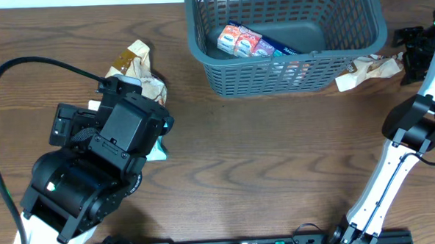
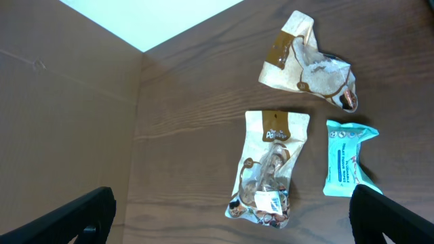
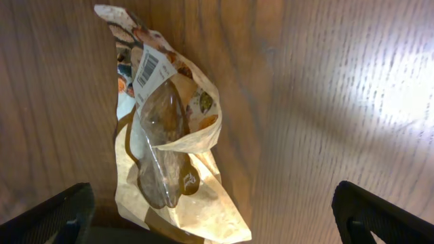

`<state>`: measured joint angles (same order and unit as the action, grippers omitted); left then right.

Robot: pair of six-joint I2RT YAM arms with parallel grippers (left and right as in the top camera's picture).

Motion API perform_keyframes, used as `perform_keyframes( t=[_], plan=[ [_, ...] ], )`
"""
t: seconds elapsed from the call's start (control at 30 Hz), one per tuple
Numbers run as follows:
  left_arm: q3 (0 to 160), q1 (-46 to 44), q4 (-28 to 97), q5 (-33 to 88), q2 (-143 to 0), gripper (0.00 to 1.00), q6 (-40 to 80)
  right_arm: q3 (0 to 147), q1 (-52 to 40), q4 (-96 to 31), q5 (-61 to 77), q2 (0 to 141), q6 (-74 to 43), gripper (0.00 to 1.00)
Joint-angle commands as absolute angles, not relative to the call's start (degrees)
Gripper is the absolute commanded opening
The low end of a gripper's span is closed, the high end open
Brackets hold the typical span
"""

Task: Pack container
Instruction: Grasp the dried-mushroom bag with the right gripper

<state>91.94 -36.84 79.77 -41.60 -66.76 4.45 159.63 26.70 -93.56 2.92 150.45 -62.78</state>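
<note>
My left gripper (image 2: pixel 232 227): jaws spread, tan snack packet (image 2: pixel 268 169) lying far below them, unpinched. My right gripper (image 3: pixel 217 220): jaws spread, crumpled packet (image 3: pixel 163 135) below. And container (image 1: pixel 289 69) sits near right jaws, well apart from left.

table (image 1: pixel 263 157): matt grained wood | container (image 1: pixel 289 71): slotted plastic | snack packets (image 2: pixel 268 166): glossy crinkled film

**Cream, teal and grey-blue on brown**

The table (image 1: pixel 263 157) is showing dark brown wood grain. The basket (image 1: pixel 289 71) is showing grey-blue, with lattice sides. Small packets (image 1: pixel 240 41) inside are showing orange, pink and white. A snack bag (image 2: pixel 268 169) is wearing cream under a brown band. A packet (image 2: pixel 346 159) is showing teal with a blue panel.
</note>
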Motion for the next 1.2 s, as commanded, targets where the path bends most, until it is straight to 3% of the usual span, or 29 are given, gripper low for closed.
perform_keyframes(
  t=[0.0,0.4,1.17],
  plan=[
    [92.1,-36.7,80.1,-42.7,-66.9,0.99,4.3,160.3,24.9,-93.4,3.2,153.0,-62.6,0.99],
    [92.1,-36.7,80.1,-42.7,-66.9,0.99,4.3,160.2,19.6,-89.6,-2.4,156.3,-58.4,0.99],
    [92.1,-36.7,80.1,-42.7,-66.9,0.99,4.3,147.6,19.5,-85.2,-3.4,156.4,-58.0,0.99]
  ],
)
